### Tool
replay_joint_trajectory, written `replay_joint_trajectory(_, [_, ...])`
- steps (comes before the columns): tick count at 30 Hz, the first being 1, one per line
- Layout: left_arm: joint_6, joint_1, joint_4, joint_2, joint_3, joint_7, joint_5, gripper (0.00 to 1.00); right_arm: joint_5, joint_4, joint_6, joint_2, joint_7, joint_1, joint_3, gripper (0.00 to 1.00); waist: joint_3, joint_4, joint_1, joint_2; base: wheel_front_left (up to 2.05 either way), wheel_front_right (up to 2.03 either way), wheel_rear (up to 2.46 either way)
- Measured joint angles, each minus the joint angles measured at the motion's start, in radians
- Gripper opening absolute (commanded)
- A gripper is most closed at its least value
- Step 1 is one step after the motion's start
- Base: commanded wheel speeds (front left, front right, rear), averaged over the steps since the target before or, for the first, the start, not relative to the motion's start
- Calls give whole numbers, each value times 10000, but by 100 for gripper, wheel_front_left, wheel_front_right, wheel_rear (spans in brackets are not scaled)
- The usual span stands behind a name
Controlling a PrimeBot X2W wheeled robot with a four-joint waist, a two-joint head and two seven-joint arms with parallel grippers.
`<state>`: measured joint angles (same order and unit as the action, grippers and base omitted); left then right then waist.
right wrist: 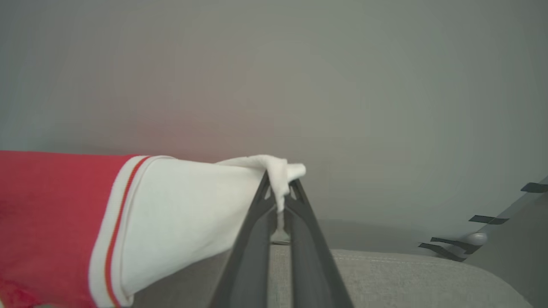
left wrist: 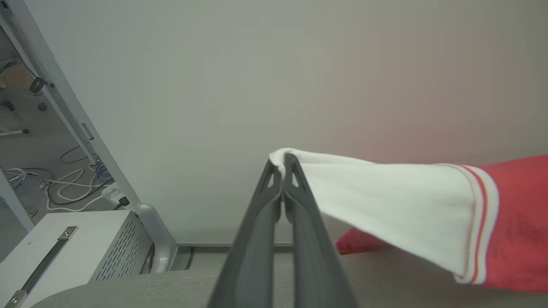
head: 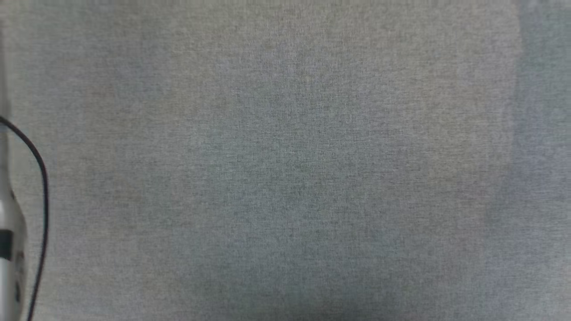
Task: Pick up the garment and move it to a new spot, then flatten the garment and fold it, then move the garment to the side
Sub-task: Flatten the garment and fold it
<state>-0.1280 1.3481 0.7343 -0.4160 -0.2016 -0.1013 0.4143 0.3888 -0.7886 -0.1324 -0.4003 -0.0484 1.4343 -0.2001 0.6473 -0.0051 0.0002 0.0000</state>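
Jaws: both pairs pressed closed; left gripper [left wrist: 282, 160] pinches the tip of one white sleeve, right gripper [right wrist: 280, 179] pinches the tip of the other
Grey cloth surface [head: 285, 160]: lies below both grippers
Garment [left wrist: 522, 222]: held up above the surface, hanging between the two grippers; whether its lowest red fold touches the cloth cannot be told
Sleeves [right wrist: 184, 205]: pulled out sideways from the red body
Striped band [left wrist: 481, 222]: at the sleeve seam
Done: pick-up, judging by the raised hold
Left: laying down at a new spot, flattening, folding, moving aside
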Motion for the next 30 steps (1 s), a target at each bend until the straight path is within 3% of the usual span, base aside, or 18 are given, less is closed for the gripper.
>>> replay_joint_trajectory(11, [-12,-3984,-29,374,-311,-251,974,0,1450,318,-2,-771,-823,-3813,-840,0,-1753,139,-2,0,0,0,0])
replay_joint_trajectory(25, [-44,-8746,-1718,280,-566,1298,2080,0,2633,1388,-4,-1373,-1894,-8220,-646,0,-4306,385,-3,0,0,0,0])
replay_joint_trajectory(30, [276,-10166,-2813,228,-642,1906,2399,0,2782,2136,-4,-1597,-2339,-9710,-213,0,-5046,452,-3,0,0,0,0])
